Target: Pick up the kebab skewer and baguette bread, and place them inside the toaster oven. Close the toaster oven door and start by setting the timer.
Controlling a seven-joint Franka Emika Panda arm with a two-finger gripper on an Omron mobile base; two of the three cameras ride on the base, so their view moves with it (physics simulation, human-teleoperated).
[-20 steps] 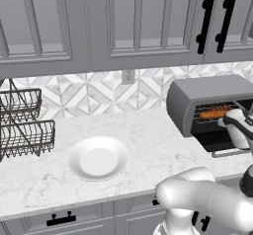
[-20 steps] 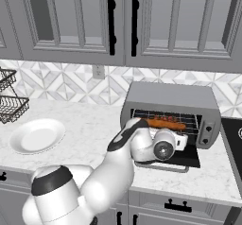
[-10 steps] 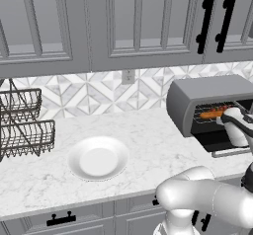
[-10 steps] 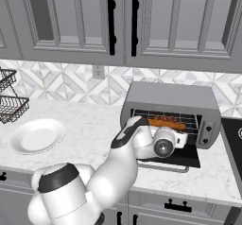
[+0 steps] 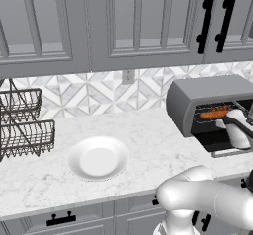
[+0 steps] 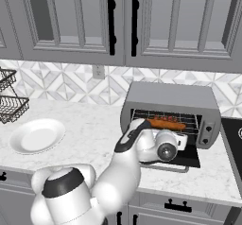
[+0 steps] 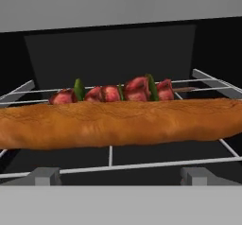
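The toaster oven (image 6: 171, 96) (image 5: 207, 94) stands at the counter's right end, and its toaster oven door (image 6: 185, 160) is folded down flat. On the wire rack inside lies the orange-brown baguette bread (image 7: 118, 125) (image 6: 168, 124) (image 5: 215, 114). Just behind it rests the kebab skewer (image 7: 113, 92) with red meat chunks. My gripper (image 7: 123, 177) hovers at the oven mouth above the door, facing the rack. It is open, with nothing between its fingers. My hand (image 6: 163, 148) hides part of the opening in the right base view.
A white plate (image 5: 99, 159) (image 6: 37, 135) sits on the marble counter to the left. Further left stands a dark wire dish rack (image 5: 22, 125). The oven's knobs (image 6: 206, 129) are on its right front panel. A black stovetop (image 6: 234, 139) borders the oven's right.
The hand has stayed at the oven mouth, almost still. The arm's lower links have turned slightly. The baguette and the skewer have not moved.
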